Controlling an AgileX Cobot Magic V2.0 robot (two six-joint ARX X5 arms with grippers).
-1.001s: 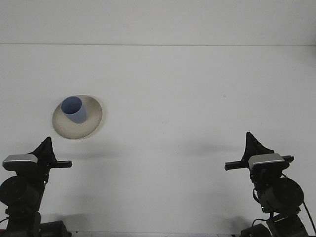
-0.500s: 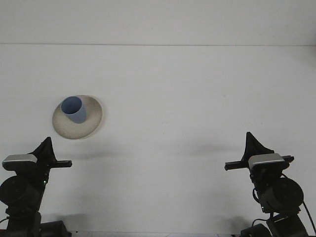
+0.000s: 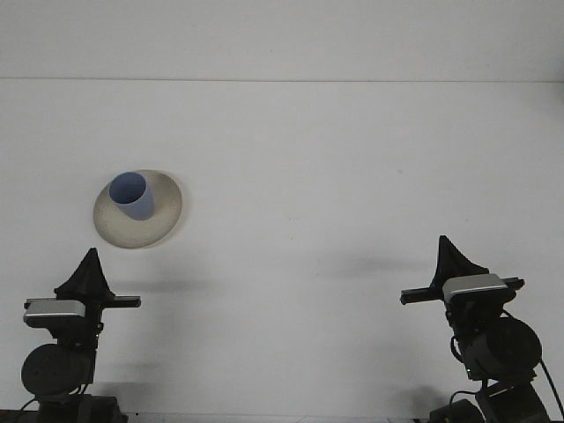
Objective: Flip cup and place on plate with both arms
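Front view — white table (image 3: 335, 176). Plate (image 3: 163, 220), beige, near the left edge, about midway between front and back. Cup (image 3: 132, 196), blue, upright with mouth up, standing on the plate's back-left part. Left gripper (image 3: 89, 269) at the front-left corner, just in front of the plate, apart from it and holding nothing. Right gripper (image 3: 449, 256) at the front-right corner, well apart from the plate and holding nothing — finger gap of either gripper: cannot tell
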